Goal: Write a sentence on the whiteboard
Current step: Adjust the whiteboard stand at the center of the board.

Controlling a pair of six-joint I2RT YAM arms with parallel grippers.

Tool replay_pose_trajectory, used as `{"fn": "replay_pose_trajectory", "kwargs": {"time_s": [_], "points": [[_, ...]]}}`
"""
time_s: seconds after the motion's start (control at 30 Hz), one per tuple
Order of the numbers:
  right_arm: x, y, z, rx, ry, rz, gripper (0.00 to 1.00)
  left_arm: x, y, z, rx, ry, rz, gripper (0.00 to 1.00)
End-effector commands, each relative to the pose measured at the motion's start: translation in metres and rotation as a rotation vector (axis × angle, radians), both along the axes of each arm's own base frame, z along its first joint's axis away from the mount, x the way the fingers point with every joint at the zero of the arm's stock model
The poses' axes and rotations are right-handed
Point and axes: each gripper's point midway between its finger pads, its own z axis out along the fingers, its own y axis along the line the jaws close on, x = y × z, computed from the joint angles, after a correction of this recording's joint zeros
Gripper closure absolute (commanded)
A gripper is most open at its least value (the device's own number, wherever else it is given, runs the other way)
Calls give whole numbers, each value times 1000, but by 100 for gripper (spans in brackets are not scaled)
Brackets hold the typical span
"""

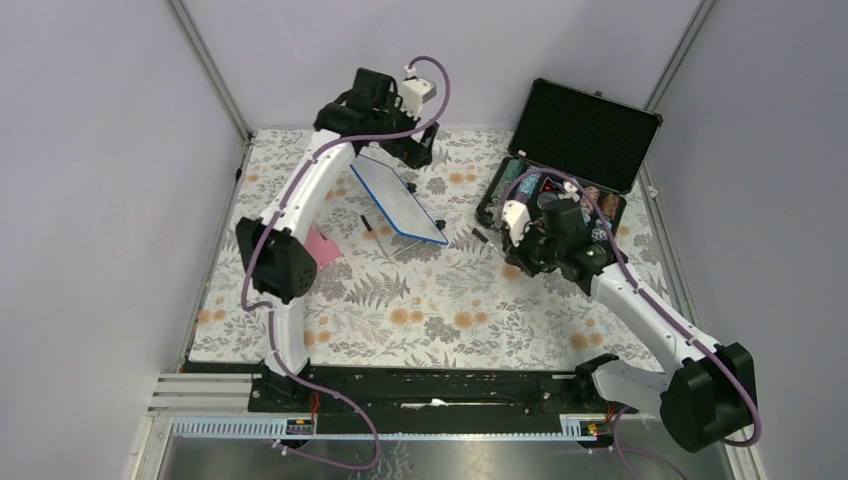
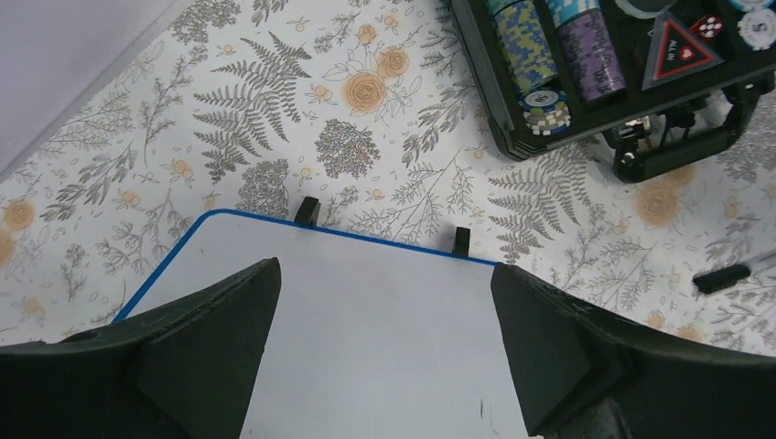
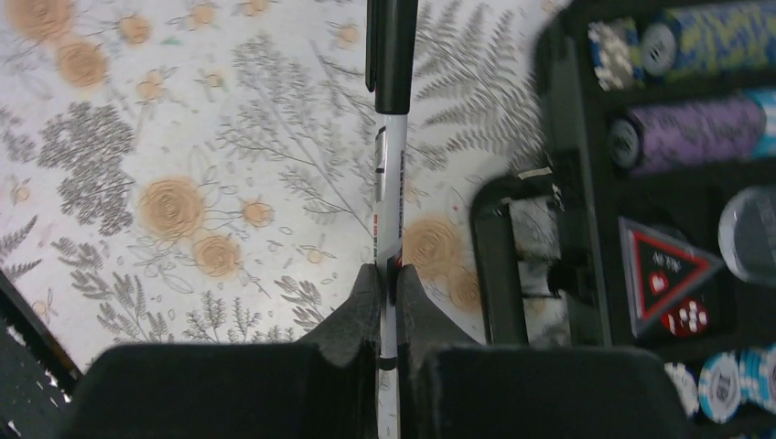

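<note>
Entry: whiteboard (image 1: 398,201), back of table, slightly left of centre (image 1: 440,310), visible face blank, no lettering seen; left gripper (image 2: 384,274) spread wide just above it, holding nothing; right gripper (image 3: 389,279) clamped on seemingly capped marker (image 3: 392,165) beside case (image 1: 585,120) at right; writing apparently all yet to do

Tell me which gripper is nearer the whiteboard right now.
Left. The left gripper hangs open directly over the whiteboard, at its far end. The right gripper is off to the board's right beside the black case, shut on a marker.
</note>
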Motion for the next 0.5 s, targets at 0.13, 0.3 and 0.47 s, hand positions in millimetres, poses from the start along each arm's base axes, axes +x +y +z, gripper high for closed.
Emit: {"fn": "replay_pose_trajectory", "kwargs": {"time_s": [0.13,0.3,0.47], "points": [[44,-35,25,178,79,-298,100,-1,-51,-43,128,-30,-95,7],[51,-41,43,259,97,-363,100,-22,-71,-89,209,37,-149,13],[60,-49,45,279,97,-423,100,-31,-84,-125,278,82,-156,16]]}}
